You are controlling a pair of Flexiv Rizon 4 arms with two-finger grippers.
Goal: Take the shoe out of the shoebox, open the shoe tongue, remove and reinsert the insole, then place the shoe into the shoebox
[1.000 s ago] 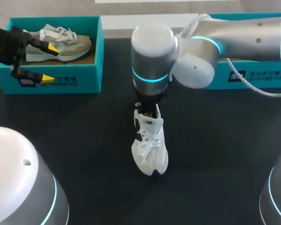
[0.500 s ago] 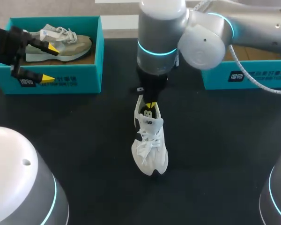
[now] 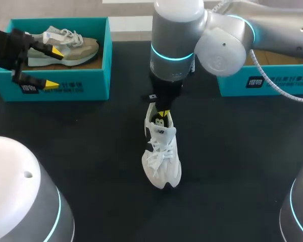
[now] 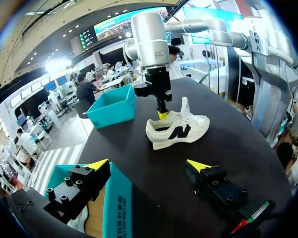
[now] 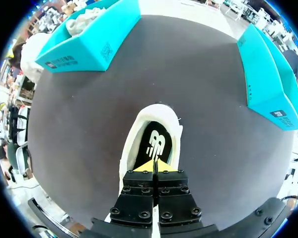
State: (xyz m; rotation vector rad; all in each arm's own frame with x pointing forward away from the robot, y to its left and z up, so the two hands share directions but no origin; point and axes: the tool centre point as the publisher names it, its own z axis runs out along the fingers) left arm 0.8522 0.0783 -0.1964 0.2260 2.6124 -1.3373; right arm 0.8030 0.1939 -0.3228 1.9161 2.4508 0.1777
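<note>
A white shoe (image 3: 161, 161) stands on the black table, toe toward me, its tongue (image 4: 185, 105) raised. The black insole (image 5: 156, 141) lies inside it. My right gripper (image 3: 164, 115) points straight down with its yellow tips pressed together at the shoe's opening, between heel and tongue (image 4: 162, 115). From its own wrist view (image 5: 154, 166) the tips sit just over the insole's edge; whether they touch it is unclear. My left gripper (image 3: 54, 67) stands open at the far left, over the front wall of a teal shoebox (image 3: 65, 88), holding nothing (image 4: 148, 164).
The left shoebox holds a beige and grey shoe (image 3: 65, 43). A second teal shoebox (image 3: 272, 80) stands at the back right, partly behind my right arm. Bare black table surrounds the white shoe on all sides.
My right arm has risen and drawn back, so its gripper tips now show above the shoe's opening. The shoe and the left arm have not moved.
</note>
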